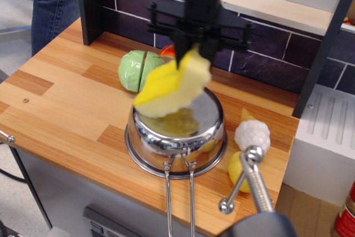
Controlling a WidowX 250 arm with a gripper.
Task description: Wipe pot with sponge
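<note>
The pot (176,140) stands upside down on the wooden counter, flat base up, its wire handle (178,198) pointing at the near edge. My black gripper (191,53) is above the pot's far side and is shut on the upper end of the pale-yellow sponge (172,84). The sponge hangs tilted down and to the left, its lower edge on or just above the pot's base, where it is mirrored.
A green cabbage toy (136,69) lies left behind the pot, an orange toy partly hidden behind the gripper. A white toy ice-cream cone and yellow toy fruit (238,170) lie right of the pot. A metal rod (252,178) sits near front right. A dark tiled wall (277,62) backs the counter.
</note>
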